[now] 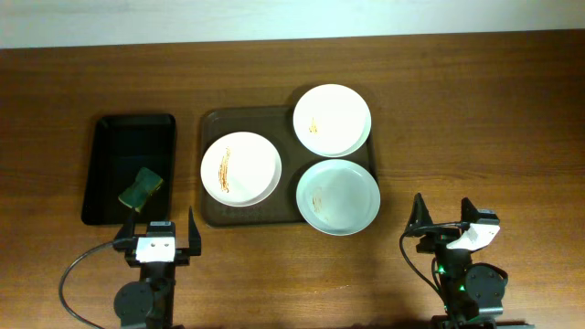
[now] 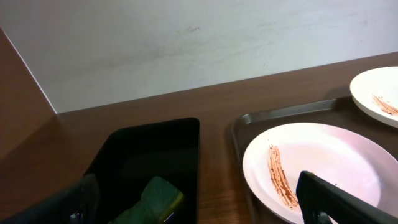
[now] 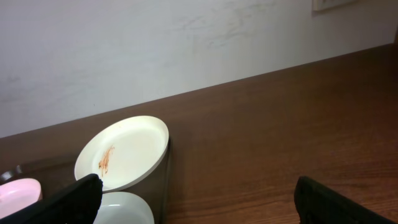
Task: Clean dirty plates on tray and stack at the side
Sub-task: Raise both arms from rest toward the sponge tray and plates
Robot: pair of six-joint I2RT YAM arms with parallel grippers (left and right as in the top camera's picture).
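Note:
Three white plates lie on the dark brown tray (image 1: 216, 122). The left plate (image 1: 241, 168) has brownish streaks and also shows in the left wrist view (image 2: 323, 162). The back plate (image 1: 332, 120) hangs over the tray's far right corner and shows in the right wrist view (image 3: 124, 152). The front plate (image 1: 337, 196), faintly greenish, overhangs the tray's right front. My left gripper (image 1: 156, 235) is open and empty near the table's front, left of the tray. My right gripper (image 1: 448, 219) is open and empty to the right of the front plate.
A glossy black tray (image 1: 131, 137) stands left of the brown tray, with a green and yellow sponge (image 1: 141, 188) in its front part; the sponge also shows in the left wrist view (image 2: 155, 198). Bare wooden table lies right of the plates. A white wall runs behind.

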